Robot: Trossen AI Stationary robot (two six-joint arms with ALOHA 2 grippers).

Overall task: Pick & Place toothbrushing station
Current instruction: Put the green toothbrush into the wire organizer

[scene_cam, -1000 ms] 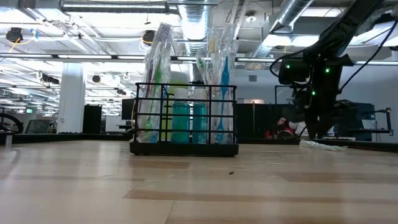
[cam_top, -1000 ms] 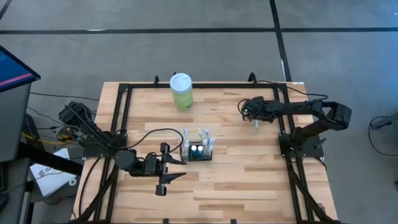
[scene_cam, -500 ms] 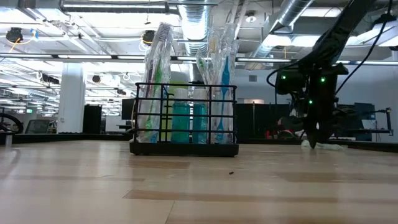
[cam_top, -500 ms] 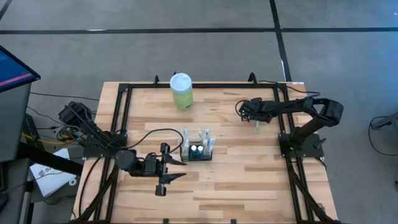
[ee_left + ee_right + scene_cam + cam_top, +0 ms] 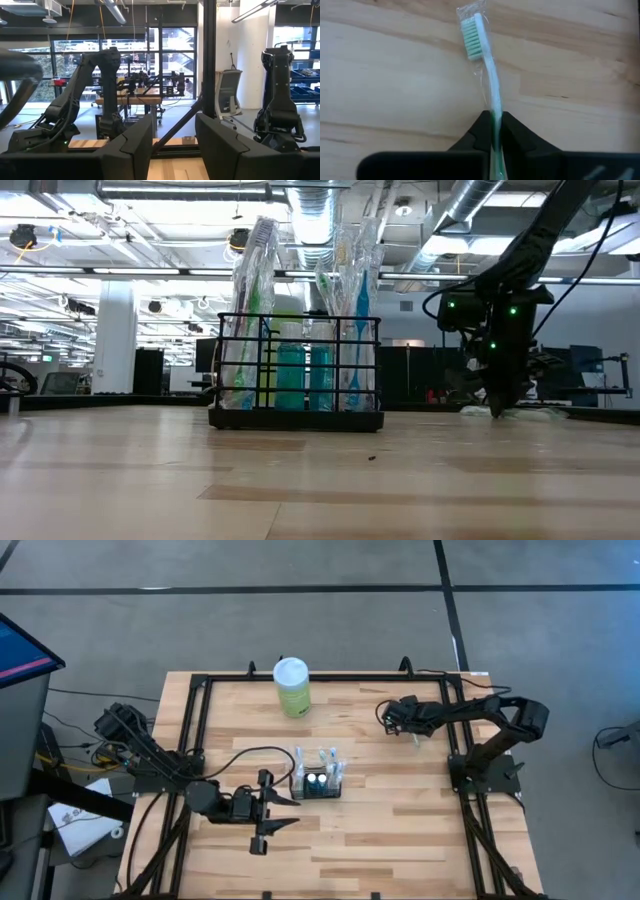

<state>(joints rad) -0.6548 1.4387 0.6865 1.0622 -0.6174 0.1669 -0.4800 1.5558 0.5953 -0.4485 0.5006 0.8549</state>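
One black mesh caddy [image 5: 296, 370] stands mid-table, packed with wrapped toothbrushes. Beside it the left gripper [image 5: 272, 812] is held spread apart. Farther back, the right gripper [image 5: 494, 131] is clamped on one wrapped toothbrush [image 5: 482, 65] lying on the table [image 5: 400, 820].

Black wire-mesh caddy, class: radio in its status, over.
Right gripper shut on wrapped green toothbrush. Left gripper open beside black wire-mesh caddy. Nothing between.
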